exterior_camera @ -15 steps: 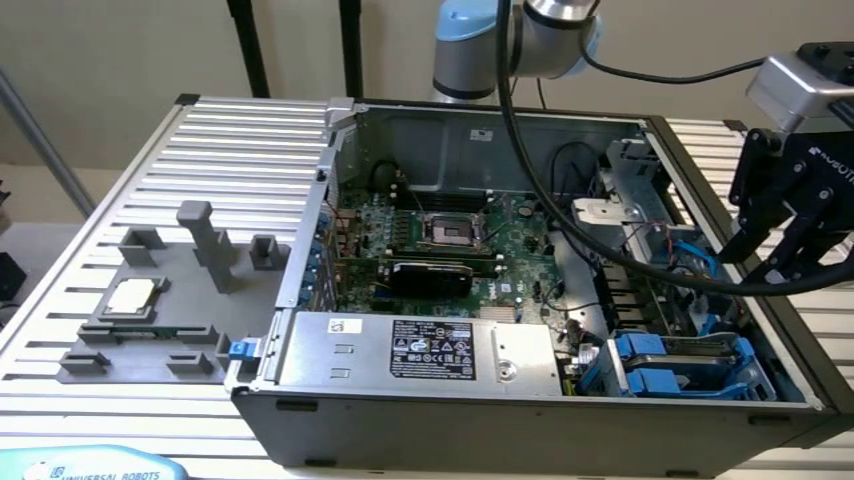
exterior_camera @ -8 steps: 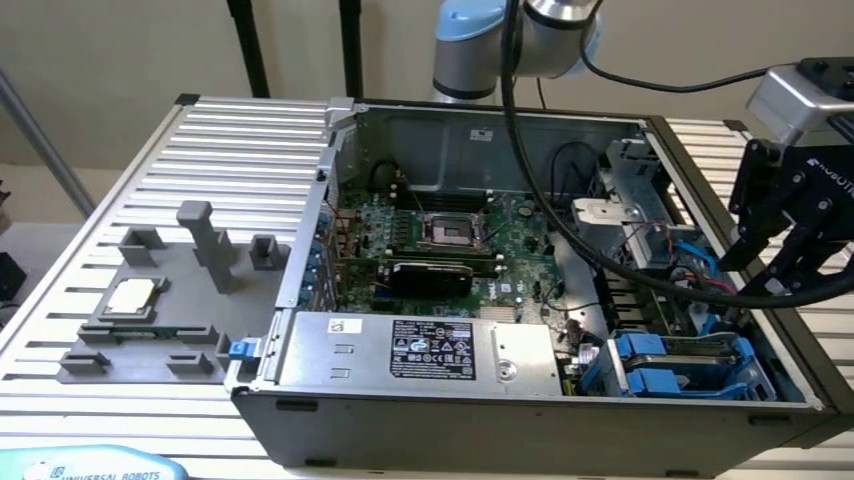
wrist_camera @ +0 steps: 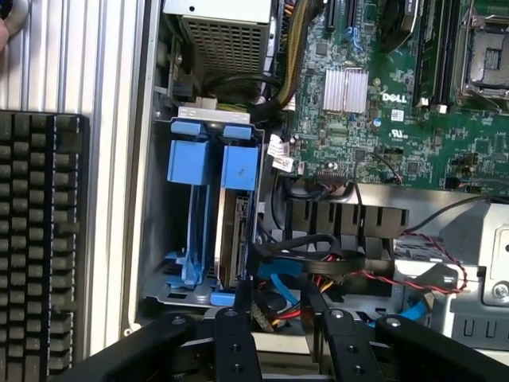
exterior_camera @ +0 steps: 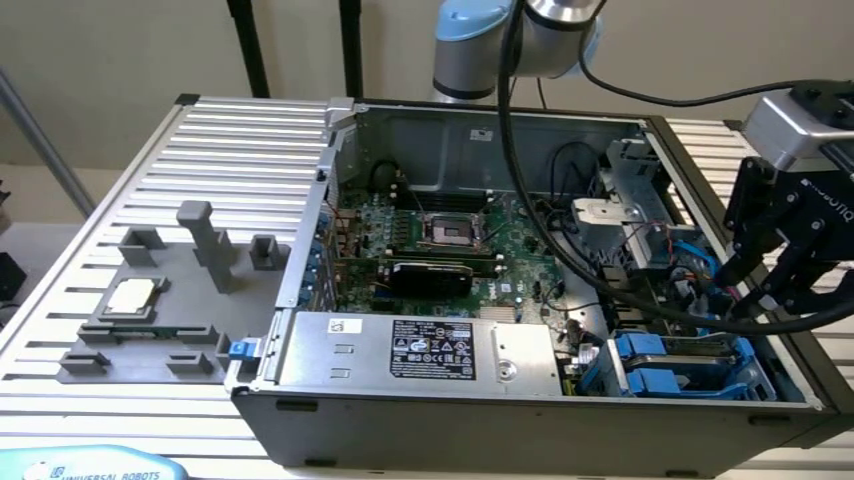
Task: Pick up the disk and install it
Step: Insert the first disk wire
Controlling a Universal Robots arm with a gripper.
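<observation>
**Hand open over drive cage, disk in cage**

Your hand [wrist_camera: 286, 318] stands open with nothing between its fingers, hovering over a corner of the computer case [exterior_camera: 441, 420]. The disk [wrist_camera: 232, 231] stands on edge inside the blue drive cage [wrist_camera: 189, 163], near the hand. It appears seated, though cables obscure one end.

A robotics lab: an opened computer case [exterior_camera: 507, 425] on a slotted aluminium table [exterior_camera: 254, 140].

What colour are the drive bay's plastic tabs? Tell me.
The tabs are bright blue, clearest in the wrist view.
</observation>
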